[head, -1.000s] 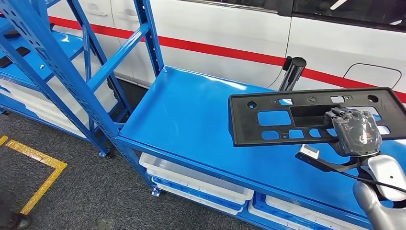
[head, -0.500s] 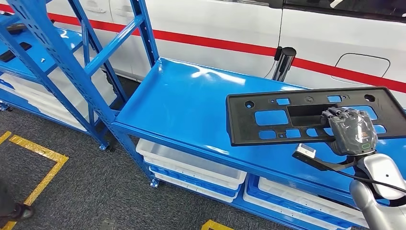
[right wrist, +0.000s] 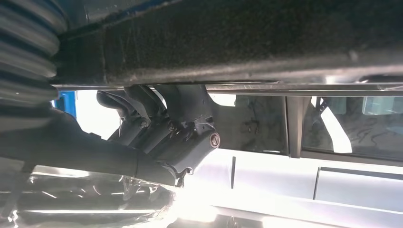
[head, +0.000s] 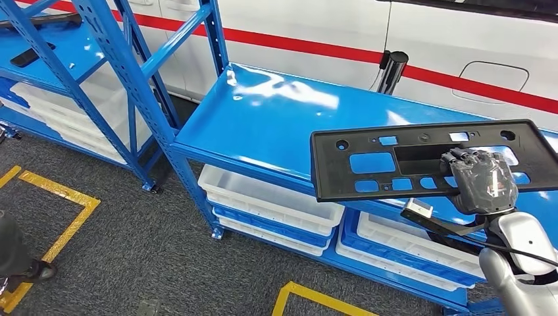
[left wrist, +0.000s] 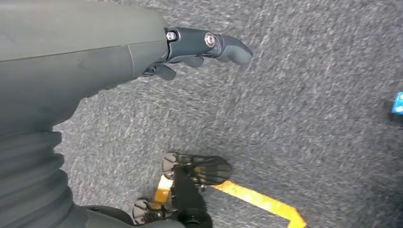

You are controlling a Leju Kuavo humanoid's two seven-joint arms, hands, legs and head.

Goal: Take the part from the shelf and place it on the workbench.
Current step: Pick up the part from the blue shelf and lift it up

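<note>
The part [head: 381,161] is a long flat black plastic panel with several cut-outs. My right hand [head: 485,181] grips it by its near edge, right of its middle, and holds it level in the air above the blue workbench top [head: 263,125]. In the right wrist view the panel's rough black edge [right wrist: 247,42] runs across the picture with my right hand [right wrist: 161,128] wrapped onto it from below. My left hand [left wrist: 190,47] hangs over grey carpet with its fingers loosely out and nothing in them.
A blue shelf rack [head: 125,85] stands to the left of the workbench. White trays [head: 270,204] fill the level under the bench top. A white car stands behind a red barrier belt. Yellow floor tape [head: 59,197] marks the grey carpet.
The camera has moved: the whole scene has slid, so more floor and trays show below the bench. The panel stays in my right hand at the same place in the picture.
</note>
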